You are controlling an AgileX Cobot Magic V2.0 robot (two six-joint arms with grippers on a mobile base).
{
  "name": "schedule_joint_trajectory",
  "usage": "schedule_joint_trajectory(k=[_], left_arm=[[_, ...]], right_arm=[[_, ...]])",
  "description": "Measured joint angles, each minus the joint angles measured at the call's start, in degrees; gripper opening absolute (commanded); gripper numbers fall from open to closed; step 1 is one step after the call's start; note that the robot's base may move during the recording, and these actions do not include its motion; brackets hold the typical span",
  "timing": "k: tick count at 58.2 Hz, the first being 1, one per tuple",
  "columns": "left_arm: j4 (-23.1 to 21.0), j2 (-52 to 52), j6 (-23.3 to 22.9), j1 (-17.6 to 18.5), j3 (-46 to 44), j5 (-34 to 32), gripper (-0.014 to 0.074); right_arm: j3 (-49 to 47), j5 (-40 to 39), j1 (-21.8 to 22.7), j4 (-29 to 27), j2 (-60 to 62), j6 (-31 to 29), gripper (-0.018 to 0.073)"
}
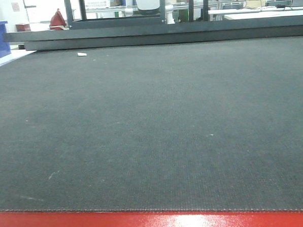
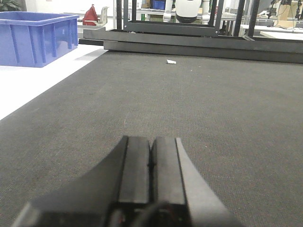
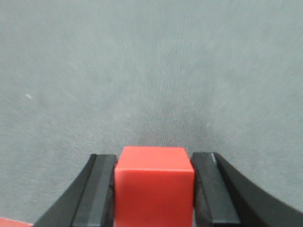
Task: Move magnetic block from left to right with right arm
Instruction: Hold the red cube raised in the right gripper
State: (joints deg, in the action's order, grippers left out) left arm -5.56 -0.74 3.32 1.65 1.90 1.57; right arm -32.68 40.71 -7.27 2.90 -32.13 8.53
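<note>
In the right wrist view the magnetic block (image 3: 154, 184), a small bright-red cube, sits between the two black fingers of my right gripper (image 3: 154, 163), which is shut on it over the grey mat (image 3: 151, 71). Both pads press the cube's sides. In the left wrist view my left gripper (image 2: 151, 146) is shut with its fingers together and nothing between them, well above the dark mat (image 2: 213, 109). Neither gripper nor the block shows in the front view, which holds the mat (image 1: 152, 123) and what lies around it.
A blue plastic bin (image 2: 35, 35) stands on the white surface at the far left. A small white scrap (image 2: 171, 62) lies near the mat's far edge, also the scrap (image 1: 82, 54). Dark frame rails (image 1: 157, 33) bound the far side. A red strip (image 1: 157, 222) edges the front.
</note>
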Motion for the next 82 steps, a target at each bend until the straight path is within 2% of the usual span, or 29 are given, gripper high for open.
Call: schedule_joint_trajectory(k=[14,23,82], left_arm=[[0.0,0.0,0.0,0.0,0.0,0.0,-0.0126],[0.0,0.0,0.0,0.0,0.0,0.0,-0.0126],[0.0,0.0,0.0,0.0,0.0,0.0,-0.0126]], right_arm=[[0.46,0.54,0.0,1.76,16.93,-0.46,0.0274],[0.46,2.03,0.0,2.0,22.21,-1.69,0.0274],[0.46,3.3,0.0,2.09,22.9,-2.05,0.0274]])
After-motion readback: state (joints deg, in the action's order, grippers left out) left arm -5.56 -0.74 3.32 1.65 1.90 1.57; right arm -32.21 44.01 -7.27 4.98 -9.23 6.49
